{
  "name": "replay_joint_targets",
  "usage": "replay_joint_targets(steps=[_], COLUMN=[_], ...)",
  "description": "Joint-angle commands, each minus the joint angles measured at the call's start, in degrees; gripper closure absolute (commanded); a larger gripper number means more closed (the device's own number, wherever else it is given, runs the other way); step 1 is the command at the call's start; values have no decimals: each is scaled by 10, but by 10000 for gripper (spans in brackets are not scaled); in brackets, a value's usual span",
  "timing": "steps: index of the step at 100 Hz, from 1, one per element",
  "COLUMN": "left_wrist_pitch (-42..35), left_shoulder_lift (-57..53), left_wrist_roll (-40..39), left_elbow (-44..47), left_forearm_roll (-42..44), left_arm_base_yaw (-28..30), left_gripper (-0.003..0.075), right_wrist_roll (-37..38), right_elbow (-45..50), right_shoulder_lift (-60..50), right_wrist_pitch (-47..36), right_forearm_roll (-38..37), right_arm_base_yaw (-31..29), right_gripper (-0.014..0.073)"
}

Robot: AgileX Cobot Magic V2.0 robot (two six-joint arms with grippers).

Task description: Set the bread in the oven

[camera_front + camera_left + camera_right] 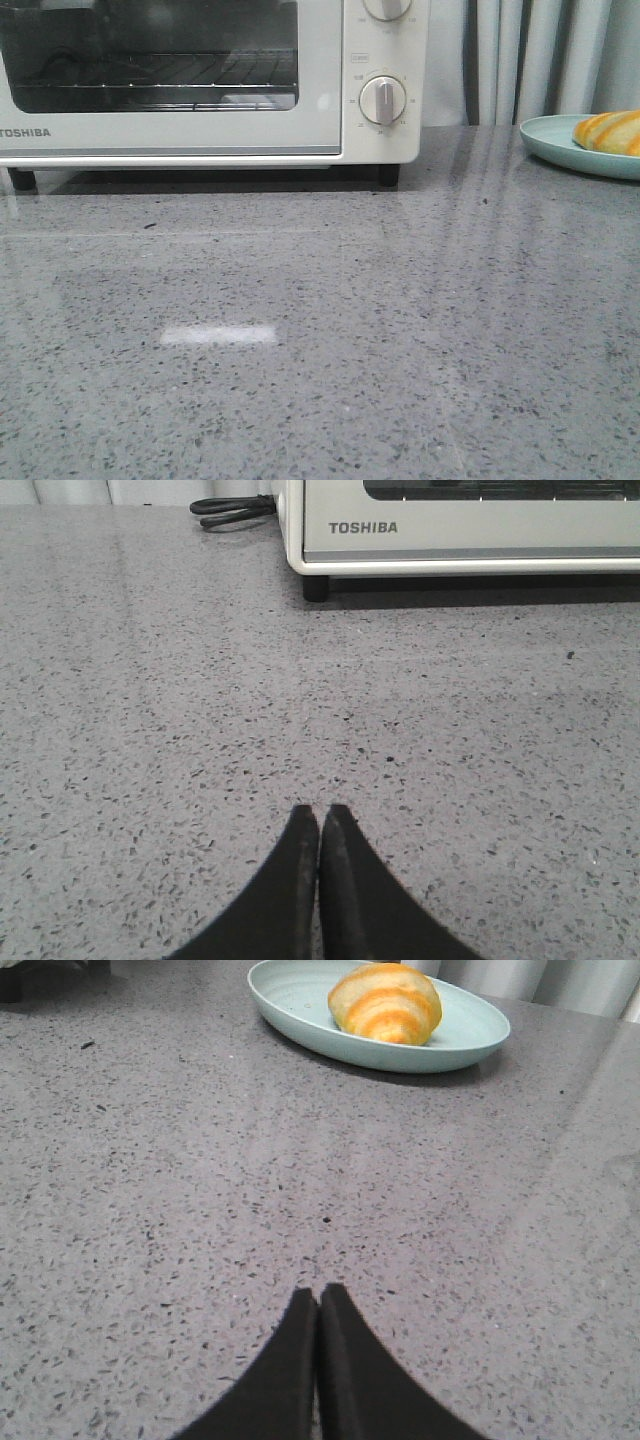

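The bread (610, 131), a golden-orange roll with cream stripes, lies on a pale green plate (555, 140) at the far right of the table; the right wrist view shows the bread (385, 1003) on the plate (470, 1035) well ahead of my right gripper (319, 1292), which is shut and empty. The white Toshiba oven (200, 130) stands at the back left with its glass door closed; it also shows in the left wrist view (460, 535). My left gripper (320, 812) is shut and empty, above the grey table, some way short of the oven.
The table is grey speckled stone (320, 330). A black power cord (232, 510) lies beside the oven's left end. Grey curtains (540, 55) hang behind the table at the right. Neither arm shows in the front view.
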Motion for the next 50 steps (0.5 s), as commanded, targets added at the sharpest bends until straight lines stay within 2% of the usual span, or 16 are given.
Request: replay_joint_targets(steps=[1,36,44,50], left_wrist_pitch=[-34,-49,-65,-92], left_shoulder_lift=[-17,-17,-17,-17], left_wrist_roll=[-6,-6,-6,-6], left_elbow=[15,15,15,15], left_forearm_roll=[-11,-11,-15,-51], left_arm_base_yaw=[2,2,2,2], left_gripper=[741,741,741,741], right_wrist_roll=[-6,-6,-6,-6], right_elbow=[7,7,7,7], right_shoulder_lift=[-12,-12,-12,-12], right_wrist_pitch=[-19,-23,-38,-72], right_forearm_roll=[-7,-7,-7,-7], right_arm_base_yaw=[-5,-5,-5,-5], right_gripper=[643,643,643,643])
